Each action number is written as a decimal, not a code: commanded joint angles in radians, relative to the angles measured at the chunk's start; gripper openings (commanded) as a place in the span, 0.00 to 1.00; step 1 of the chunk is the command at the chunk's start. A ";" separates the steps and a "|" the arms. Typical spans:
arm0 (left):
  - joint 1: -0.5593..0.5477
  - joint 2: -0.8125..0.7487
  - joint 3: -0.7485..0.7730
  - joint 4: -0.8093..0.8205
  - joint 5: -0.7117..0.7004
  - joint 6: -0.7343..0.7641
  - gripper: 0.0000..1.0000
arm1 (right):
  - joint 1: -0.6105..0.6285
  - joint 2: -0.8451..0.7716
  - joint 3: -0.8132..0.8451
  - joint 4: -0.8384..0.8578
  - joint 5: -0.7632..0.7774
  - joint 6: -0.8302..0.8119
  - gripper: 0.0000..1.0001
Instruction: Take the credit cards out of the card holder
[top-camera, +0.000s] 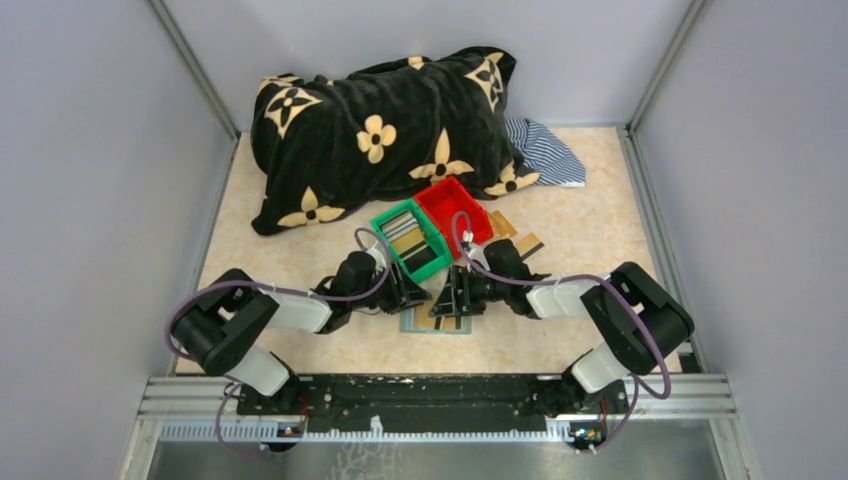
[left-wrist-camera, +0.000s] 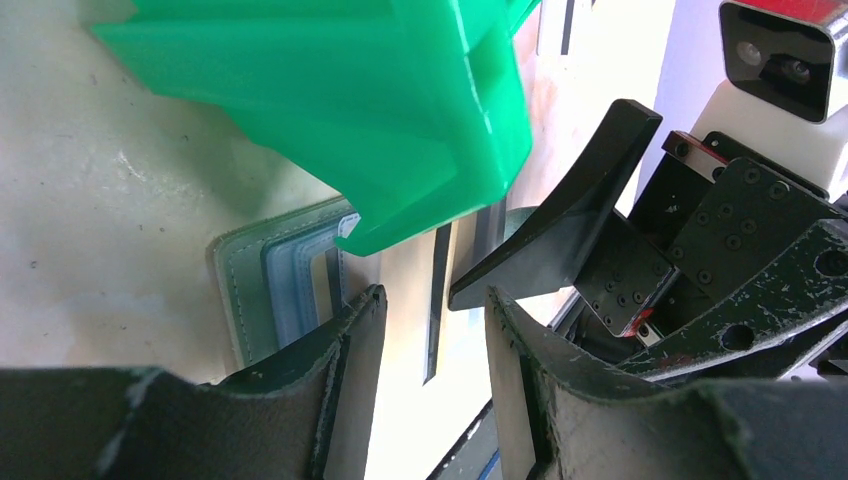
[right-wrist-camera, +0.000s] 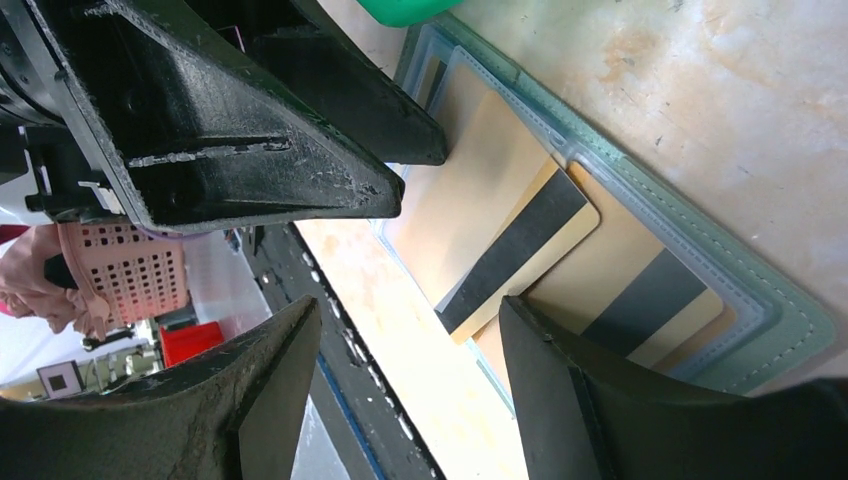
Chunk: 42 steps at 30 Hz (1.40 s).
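The card holder (top-camera: 437, 322) lies open and flat on the table near the front, between the two grippers. In the right wrist view its grey-green edge (right-wrist-camera: 790, 320) frames see-through pockets. A gold credit card with a black stripe (right-wrist-camera: 520, 240) sticks halfway out of a pocket, and another card (right-wrist-camera: 640, 300) sits inside beside it. My left gripper (top-camera: 408, 296) is open and empty, one fingertip (right-wrist-camera: 415, 145) down on the holder's left half. My right gripper (right-wrist-camera: 410, 340) is open and empty, just over the holder's near edge. The holder's corner shows in the left wrist view (left-wrist-camera: 265, 290).
A green bin (top-camera: 412, 240) holding cards and a red bin (top-camera: 455, 212) stand just behind the holder; the green bin (left-wrist-camera: 350, 100) is clear of the holder's corner. Loose gold cards (top-camera: 515, 235) lie right of the red bin. A black flowered blanket (top-camera: 380, 130) fills the back.
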 joint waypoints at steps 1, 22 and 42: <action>-0.010 0.054 -0.055 -0.138 0.003 0.019 0.49 | 0.022 0.035 0.016 -0.057 0.057 -0.024 0.67; -0.010 0.080 -0.072 -0.050 0.029 0.007 0.49 | 0.075 -0.166 -0.010 -0.224 0.147 0.014 0.68; -0.010 0.110 -0.091 0.033 0.080 -0.025 0.49 | 0.162 -0.059 0.000 -0.130 0.213 0.078 0.72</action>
